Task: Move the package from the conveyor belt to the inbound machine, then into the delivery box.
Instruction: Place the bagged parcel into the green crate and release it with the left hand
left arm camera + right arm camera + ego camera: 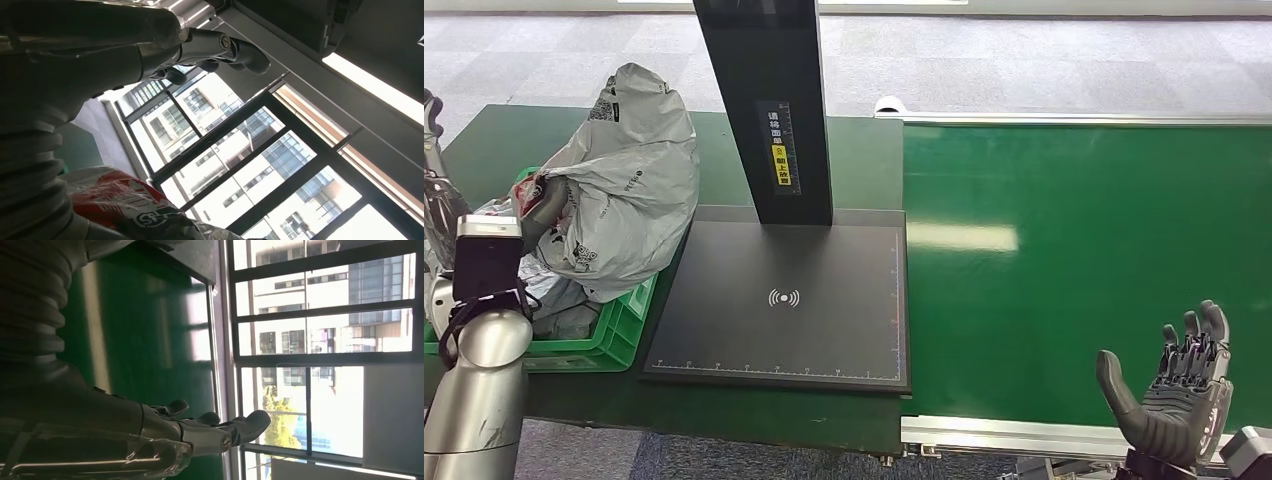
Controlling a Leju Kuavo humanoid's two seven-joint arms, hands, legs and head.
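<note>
Crumpled grey plastic mailer package (629, 180) is seen heaped in green plastic crate (619, 335), overhanging rim beside black scanner plate (784, 300); slide-out is risked. Left hand (542, 205) grip cannot be told; right hand (1179, 395) is spread, empty.

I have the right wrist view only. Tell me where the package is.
Observer: The grey package lies piled in the green crate, left of the scanner plate.
Operator: Report the left robot hand.
Observer: The left robot hand is beside the package, fingers stretched out and holding nothing.
Operator: Place my right robot hand against that plate.
Observer: The right robot hand is open over the near edge of the belt, well to the right of the plate.
</note>
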